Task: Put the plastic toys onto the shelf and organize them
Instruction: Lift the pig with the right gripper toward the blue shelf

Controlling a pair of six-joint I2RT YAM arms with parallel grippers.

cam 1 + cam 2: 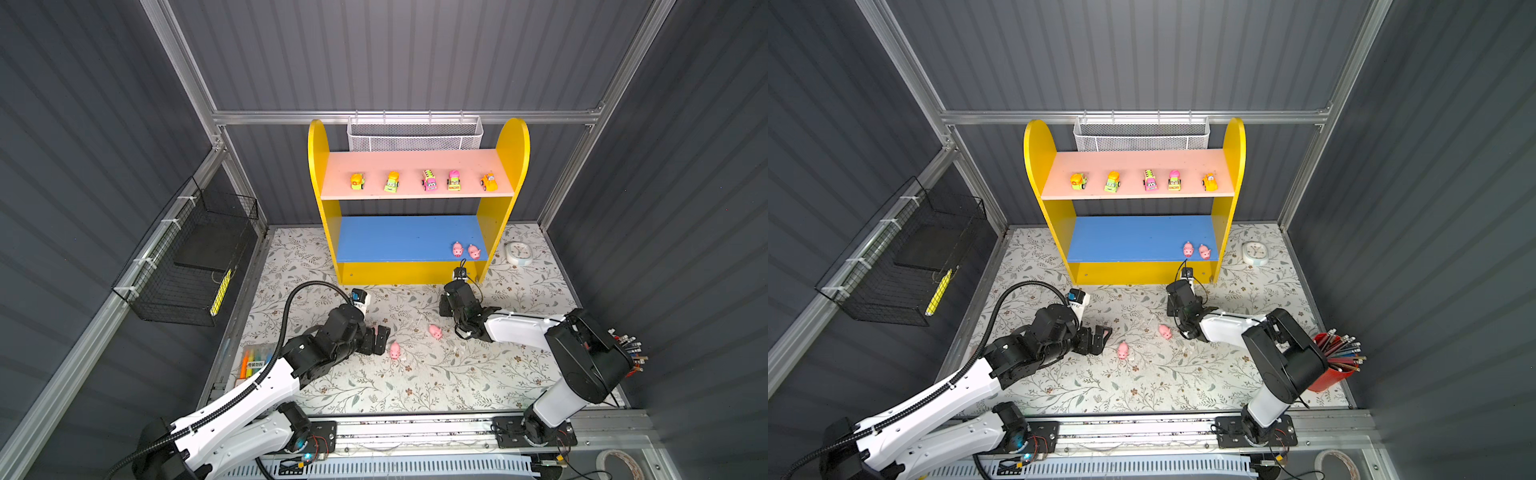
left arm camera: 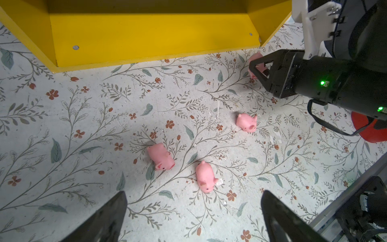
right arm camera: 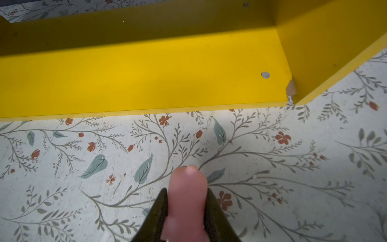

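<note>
The shelf (image 1: 494,208) stands at the back. Five toy vehicles (image 1: 429,180) line its pink upper board, and two pink pigs (image 1: 465,250) stand at the right front of its blue lower board. My right gripper (image 3: 187,189) is shut on a pink pig (image 3: 186,201) just above the floor, in front of the shelf's yellow base (image 3: 146,79). In the left wrist view three pigs lie on the floral floor (image 2: 161,156) (image 2: 206,177) (image 2: 247,122). My left gripper (image 2: 194,192) hangs open over them with nothing between its fingers, the middle pig nearest.
A round white clock (image 1: 519,253) lies right of the shelf. A white mesh basket (image 1: 415,135) hangs behind it and a black wire basket (image 1: 195,266) on the left wall. A marker box (image 1: 253,363) sits front left, a red pencil cup (image 1: 1333,370) front right.
</note>
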